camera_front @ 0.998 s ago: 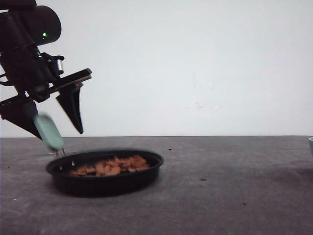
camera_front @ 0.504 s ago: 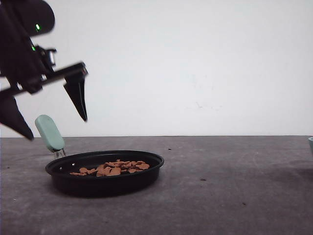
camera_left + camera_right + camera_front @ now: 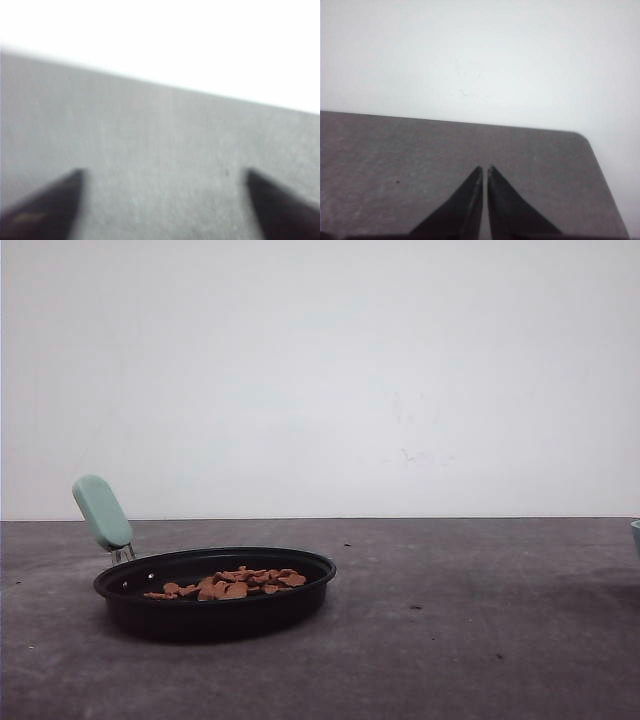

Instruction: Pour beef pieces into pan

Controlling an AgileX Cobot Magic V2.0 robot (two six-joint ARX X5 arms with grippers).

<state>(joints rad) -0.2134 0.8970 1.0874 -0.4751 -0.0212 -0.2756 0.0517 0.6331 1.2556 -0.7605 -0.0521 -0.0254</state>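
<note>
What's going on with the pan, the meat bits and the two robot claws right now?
pan: flat on the table, handle sticking up at the left.
beef pieces: inside the pan, in a loose low pile.
left gripper: open, nothing between its fingers, grey table below.
right gripper: shut, empty, over bare table.

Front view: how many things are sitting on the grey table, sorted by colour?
Black with a mint-green handle: 1, the pan.
Orange-brown: 1 loose pile of beef pieces lying in the pan; too many small chunks to count one by one.
Pale blue-green: 1 sliver of some object at the table's right edge, too cut off to identify.
Total: 3.
</note>
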